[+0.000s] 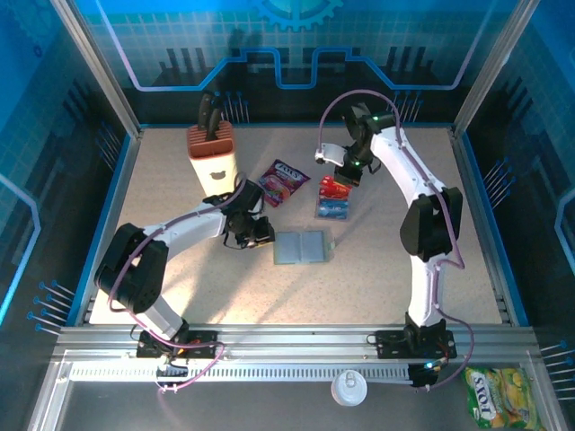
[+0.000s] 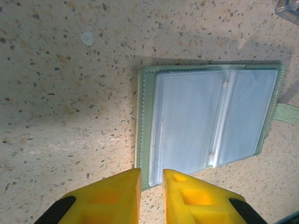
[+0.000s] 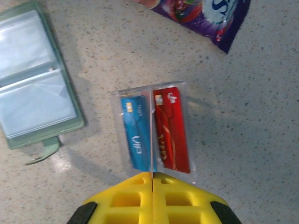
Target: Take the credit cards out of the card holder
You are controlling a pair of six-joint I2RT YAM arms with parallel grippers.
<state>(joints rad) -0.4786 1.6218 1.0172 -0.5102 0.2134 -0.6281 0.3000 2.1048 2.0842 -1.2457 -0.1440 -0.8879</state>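
Left gripper [image 2: 152, 176] barely parted at the holder's [image 2: 196, 116] edge, right gripper [image 3: 153, 177] shut over the cards [image 3: 170, 128]; a careless nudge could skid the holder.

The blue plastic card [image 3: 135, 133] carries a white logo of two or three block letters, seemingly "UP", and a smaller white mark at one end that is too fine to read. Just beyond it, on the far side, the red plastic card [image 3: 172, 130] bears a line of gold script along its length and a small white emblem at one end, both illegible. To their left, the purple foil snack packet [image 3: 210, 14] shows large white brand lettering cut by the frame; only an "S" is clear. At the near right, the green-and-yellow snack bag [image 1: 501, 400] has bold white letters, unreadable.
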